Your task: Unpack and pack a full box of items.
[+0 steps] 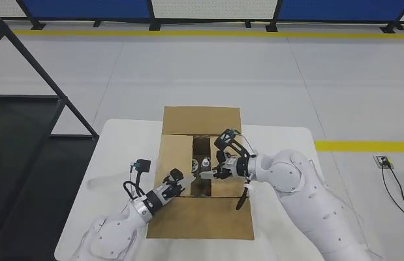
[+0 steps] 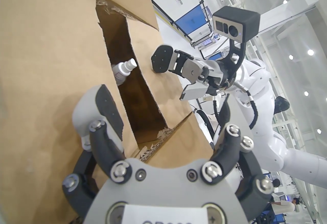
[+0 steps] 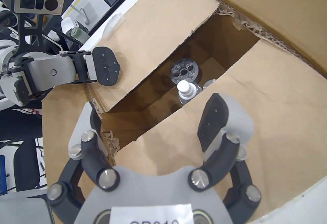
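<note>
L gripper (image 1: 177, 177), R gripper (image 1: 210, 171) wide at box (image 1: 202, 121) flaps; spray bottle (image 3: 185, 89) inside

White arms (image 1: 286, 171), black gripper pads (image 3: 213, 117), silver screws (image 3: 196, 176)

bright ceiling lamps (image 2: 310, 52) overhead — box (image 3: 158, 18) interior shadowed.

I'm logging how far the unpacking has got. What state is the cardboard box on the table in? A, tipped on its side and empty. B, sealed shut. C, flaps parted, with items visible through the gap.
C: the box sits upright with its flaps apart, and through the gap a white-capped bottle and a grey disc show inside.
</note>
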### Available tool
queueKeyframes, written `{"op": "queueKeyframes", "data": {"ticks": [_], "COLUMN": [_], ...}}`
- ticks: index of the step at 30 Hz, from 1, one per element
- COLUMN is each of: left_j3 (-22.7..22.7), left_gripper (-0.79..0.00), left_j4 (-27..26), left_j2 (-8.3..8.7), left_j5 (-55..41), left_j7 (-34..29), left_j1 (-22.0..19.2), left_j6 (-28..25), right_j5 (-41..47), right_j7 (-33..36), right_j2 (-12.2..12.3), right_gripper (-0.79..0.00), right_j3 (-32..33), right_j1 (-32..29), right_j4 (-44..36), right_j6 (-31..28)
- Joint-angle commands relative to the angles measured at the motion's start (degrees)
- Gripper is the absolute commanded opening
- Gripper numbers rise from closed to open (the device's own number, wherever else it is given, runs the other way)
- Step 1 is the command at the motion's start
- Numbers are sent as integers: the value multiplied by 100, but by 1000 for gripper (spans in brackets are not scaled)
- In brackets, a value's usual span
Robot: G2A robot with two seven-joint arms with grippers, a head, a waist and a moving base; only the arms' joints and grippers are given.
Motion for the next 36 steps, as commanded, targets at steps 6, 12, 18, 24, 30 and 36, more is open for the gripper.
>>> {"op": "queueKeyframes", "data": {"ticks": [6, 12, 18, 24, 30, 36], "left_j3": [-3, -70, -271, -800, -1874, -2652], "left_gripper": [0, 0, 0, 0, 0, 0], "left_j4": [14, -182, -548, -979, -1226, -1098], "left_j2": [4, 24, 62, 139, 283, 392], "left_j5": [28, -2, -29, -329, -804, -1481], "left_j7": [17, -9, 18, -70, -537, -1124], "left_j1": [2, 98, 300, 661, 1337, 1836], "left_j6": [-3, -206, -417, -715, -1227, -1607], "right_j5": [45, 281, 538, 746, 650, 641], "right_j7": [-3, -233, -385, -627, -687, -799], "right_j2": [7, 59, 143, 199, 219, 213], "right_gripper": [0, 0, 0, 0, 0, 0], "right_j3": [-52, 155, 464, 697, 773, 762], "right_j1": [45, -43, -172, -240, -277, -299], "right_j4": [41, -37, -177, -92, -86, -63], "right_j6": [7, -130, -283, -312, -125, -20]}}
